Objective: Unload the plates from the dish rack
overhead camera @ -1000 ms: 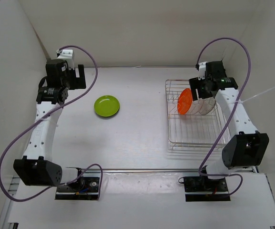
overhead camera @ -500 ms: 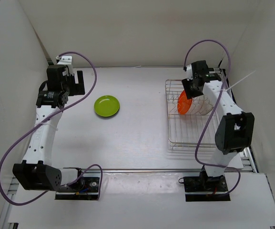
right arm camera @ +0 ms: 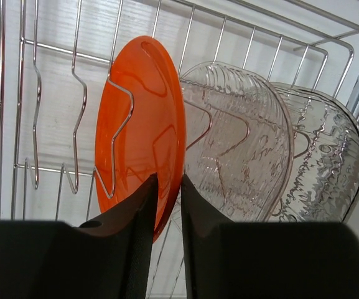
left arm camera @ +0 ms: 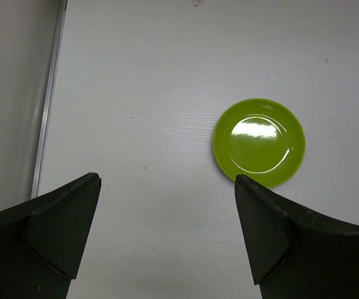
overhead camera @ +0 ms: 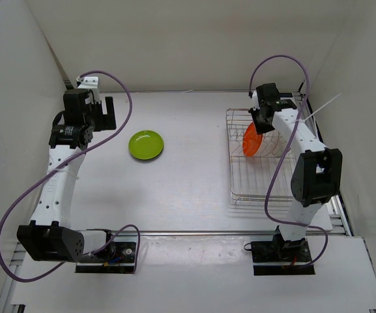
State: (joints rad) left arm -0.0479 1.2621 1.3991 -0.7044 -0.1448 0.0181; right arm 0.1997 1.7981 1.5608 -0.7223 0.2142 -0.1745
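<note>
Two clear plates [right arm camera: 241, 156] and orange plate [right arm camera: 142, 124] stand on edge in dish rack [overhead camera: 240, 189], 3 o'clock of worktop [overhead camera: 188, 182]. Right claw [right arm camera: 168, 205] clenched on orange rim. Risk: a skewed lift catches the rack or knocks the neighbouring glass. Left claw [left arm camera: 167, 237] released; lime green plate [left arm camera: 259, 142] lies flat at its 1 o'clock.

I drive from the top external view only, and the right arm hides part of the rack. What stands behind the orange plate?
Observer: A clear plate and a second clear plate stand upright behind the orange plate in the dish rack.
Operator: Are the right fingers on the orange one?
Observer: The right gripper shows a thin slit between its fingers, with that plate's rim in it; clamped or not, I cannot tell.
Operator: And the left?
Observer: The left gripper is wide open above the table, the lime green plate flat beyond its fingertips.
</note>
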